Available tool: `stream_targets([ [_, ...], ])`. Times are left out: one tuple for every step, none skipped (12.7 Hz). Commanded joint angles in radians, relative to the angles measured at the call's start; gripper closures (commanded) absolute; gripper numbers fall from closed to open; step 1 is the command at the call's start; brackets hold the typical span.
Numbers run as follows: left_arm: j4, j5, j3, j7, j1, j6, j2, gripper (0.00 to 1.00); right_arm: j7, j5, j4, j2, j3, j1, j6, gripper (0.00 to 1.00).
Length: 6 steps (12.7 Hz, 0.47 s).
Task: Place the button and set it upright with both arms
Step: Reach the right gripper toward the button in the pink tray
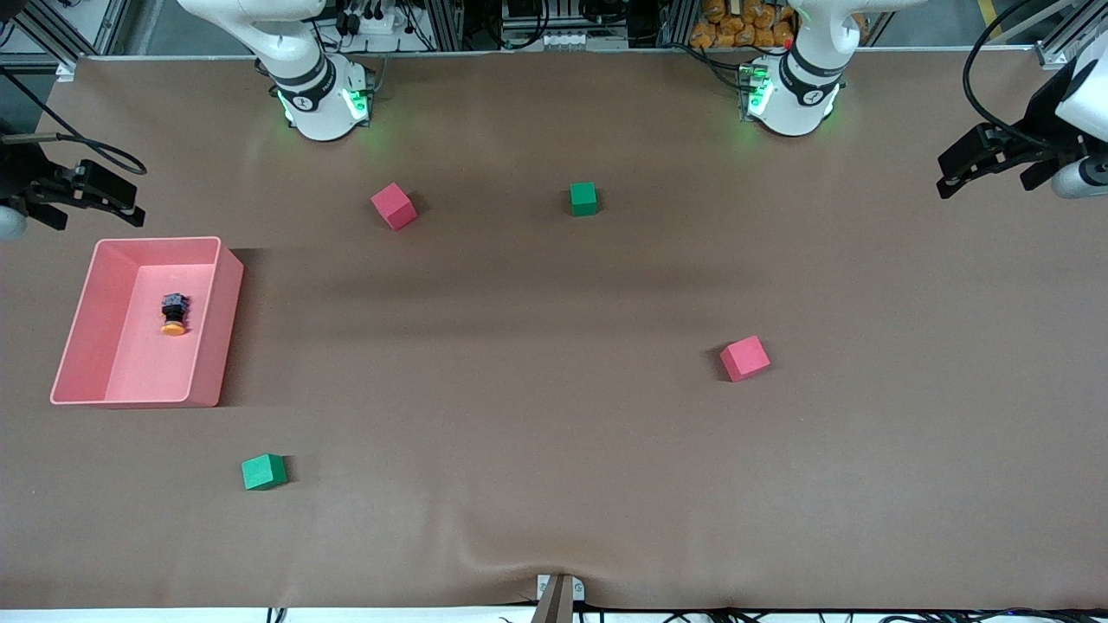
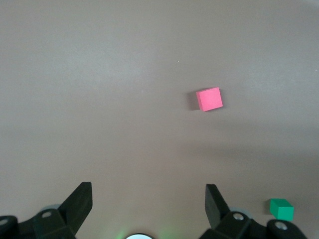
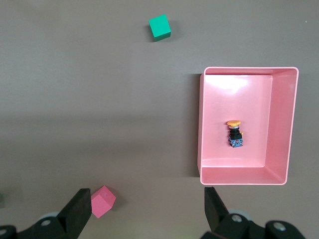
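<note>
My right pincer point(image 3: 144, 211) hangs spread at frame left, above the bin point(image 1: 227, 322); the left pincer point(image 2: 148, 206) waits spread at right. The button point(image 1: 174, 314) lies sideways inside; the walls could block my grasp.

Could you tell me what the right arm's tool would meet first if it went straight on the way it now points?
Probably bare table. The right tool, open, aims between the red cube and the pink bin holding the button; depth is uncertain.
</note>
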Motion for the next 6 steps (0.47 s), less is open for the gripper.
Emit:
stream_targets([
  [0.016,-0.009,-0.003,0.007,-0.001,-0.016,0.005,0.00,-0.011,-0.012,0.001,-0.004,0.007,-0.019,-0.002,0.00],
  [0.017,-0.009,-0.003,0.007,-0.001,-0.016,0.005,0.00,-0.011,-0.009,0.001,-0.004,0.007,-0.023,-0.001,0.00],
  [0.017,-0.007,-0.003,0.007,-0.001,-0.015,0.005,0.00,-0.011,-0.008,0.001,-0.004,0.007,-0.023,0.001,0.00],
  [0.017,-0.009,-0.003,0.009,-0.001,-0.016,0.006,0.00,-0.011,-0.007,0.001,-0.002,0.007,-0.023,0.001,0.00],
  [0.017,-0.009,-0.003,0.009,-0.001,-0.016,0.006,0.00,-0.011,-0.007,0.001,0.000,0.007,-0.025,0.001,0.00],
  [0.017,-0.009,-0.003,0.009,-0.001,-0.016,0.006,0.00,-0.011,-0.007,0.001,0.007,0.007,-0.026,0.001,0.00],
])
